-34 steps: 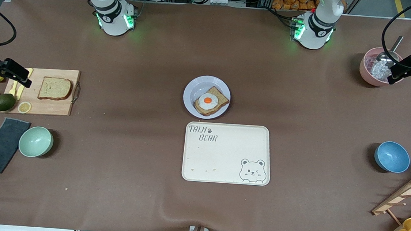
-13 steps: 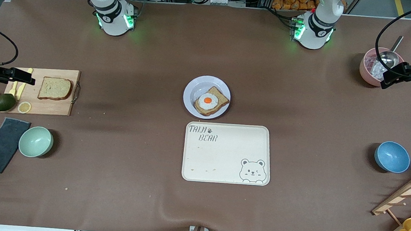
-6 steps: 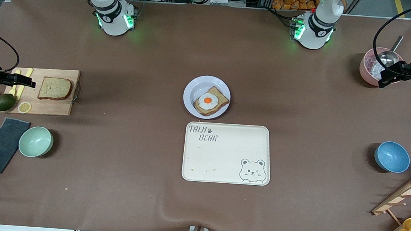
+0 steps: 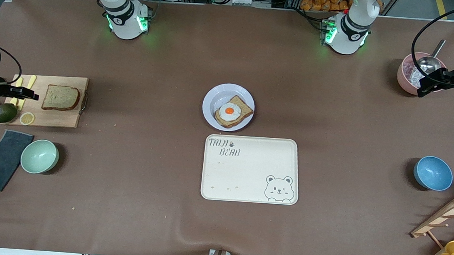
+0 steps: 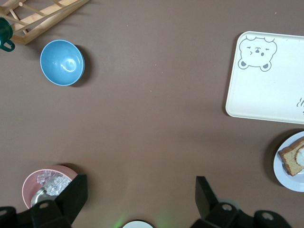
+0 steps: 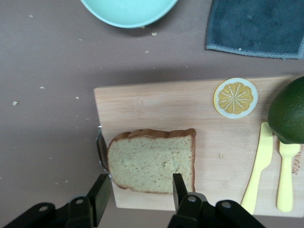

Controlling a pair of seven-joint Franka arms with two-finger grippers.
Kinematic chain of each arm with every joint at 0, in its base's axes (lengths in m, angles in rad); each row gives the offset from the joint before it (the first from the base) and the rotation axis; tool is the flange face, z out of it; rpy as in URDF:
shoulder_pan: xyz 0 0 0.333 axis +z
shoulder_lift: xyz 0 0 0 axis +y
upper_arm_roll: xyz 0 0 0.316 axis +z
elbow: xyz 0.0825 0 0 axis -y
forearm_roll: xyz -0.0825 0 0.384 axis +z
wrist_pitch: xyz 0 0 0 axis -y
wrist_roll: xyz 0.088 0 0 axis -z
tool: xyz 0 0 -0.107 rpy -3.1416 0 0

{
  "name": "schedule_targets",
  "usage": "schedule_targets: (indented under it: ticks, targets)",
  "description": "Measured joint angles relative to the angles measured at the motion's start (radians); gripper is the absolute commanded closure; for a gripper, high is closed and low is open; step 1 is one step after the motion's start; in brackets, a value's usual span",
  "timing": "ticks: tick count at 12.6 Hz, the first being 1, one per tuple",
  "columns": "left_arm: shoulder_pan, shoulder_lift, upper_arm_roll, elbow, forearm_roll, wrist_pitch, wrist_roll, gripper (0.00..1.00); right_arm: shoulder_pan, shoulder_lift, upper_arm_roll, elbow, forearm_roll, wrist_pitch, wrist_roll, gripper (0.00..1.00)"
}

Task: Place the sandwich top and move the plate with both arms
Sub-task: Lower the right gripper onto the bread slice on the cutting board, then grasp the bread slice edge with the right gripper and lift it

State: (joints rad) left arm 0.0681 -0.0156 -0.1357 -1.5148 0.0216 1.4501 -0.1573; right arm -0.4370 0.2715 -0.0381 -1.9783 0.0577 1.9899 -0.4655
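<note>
- Right gripper (image 4: 31,96) up over the cutting board (image 4: 55,120) at the right arm's end of the table, fingers (image 6: 99,197) spread apart, nothing between them.
- Sandwich top (image 4: 60,98) flat on that board, untouched, near the edge with the metal handle; in the right wrist view (image 6: 152,160) lined up between the spread fingers.
- Also on the board: lemon slice (image 4: 27,118) and yellow cutlery (image 6: 259,166); avocado (image 4: 4,113) at the board's corner.
- Left gripper (image 4: 424,87) up over the pink bowl (image 4: 404,80) at the left arm's end, waiting, fingers (image 5: 73,194) wide apart and empty.
- Plate (image 4: 215,98) at mid-table, carrying the egg slice (image 4: 234,112), which sits toward the rim nearer the front camera.
- Tray (image 4: 250,170) just beside the plate and nearer the camera, a narrow strip of cloth between their edges.
- Broad bare cloth from board to plate and from plate to blue bowl (image 4: 433,173).
- Green bowl (image 4: 39,156) and dark cloth (image 4: 3,160) nearer the camera than the board.
</note>
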Motion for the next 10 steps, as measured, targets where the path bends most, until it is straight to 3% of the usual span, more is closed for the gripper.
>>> schedule_targets:
  ticks: [10]
  targets:
    - [0.000,0.001,-0.001,-0.014,0.000,-0.002,0.000,0.00,-0.077,0.129,0.000,0.000,0.024,0.080,-0.066,0.41]
